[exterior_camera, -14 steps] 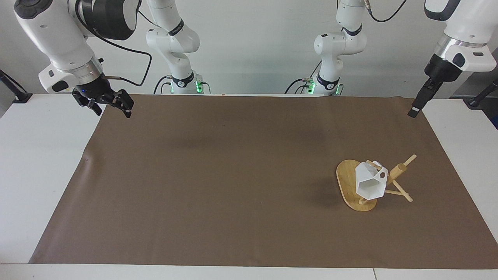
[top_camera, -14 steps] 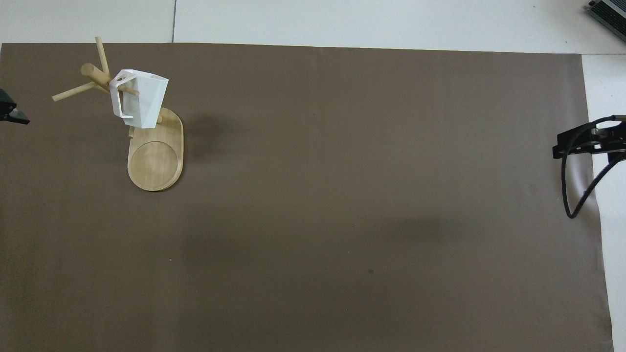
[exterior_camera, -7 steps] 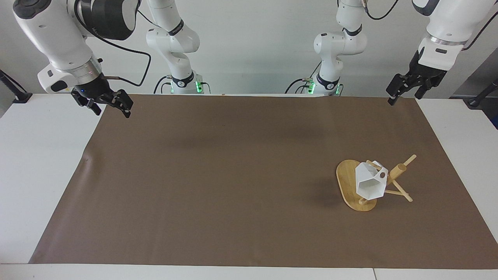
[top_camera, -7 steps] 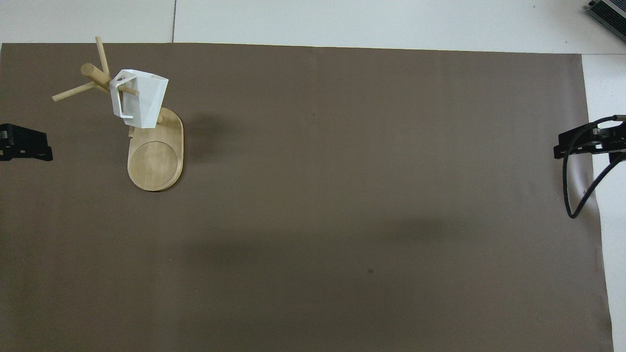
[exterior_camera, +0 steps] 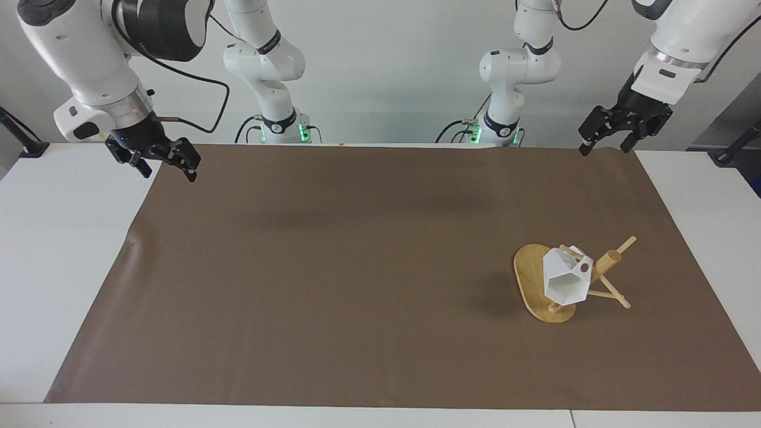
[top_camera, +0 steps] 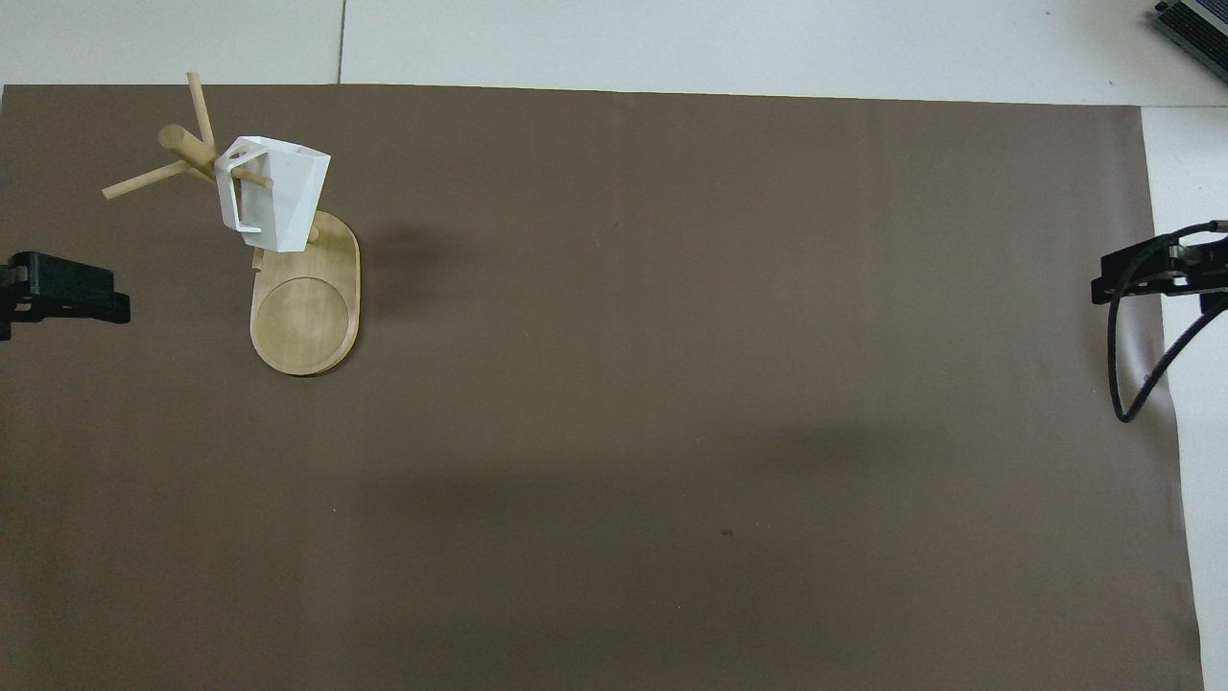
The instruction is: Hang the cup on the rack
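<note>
The cup (exterior_camera: 568, 280) hangs on the rack (exterior_camera: 547, 285) — one of the thin pegs passes through its blocky handle, and the body tilts out over the oval base without resting on it. The rack stands on the brown mat (exterior_camera: 357, 267) that covers the desk (exterior_camera: 59, 249), toward the left arm's end.

Neither hand is anywhere near the rack. The left hand (exterior_camera: 606, 135) is up in the air over the middle of the mat's left end, well apart from the rack, its fingers spread wide and holding nothing. The right hand (exterior_camera: 159, 159) hovers by the middle of the mat's side at the right arm's end, much farther from the rack, also open and empty.

Judging from this, the task looks done — the cup is hung and released. Nothing seems left except for the arms to settle at rest.
</note>
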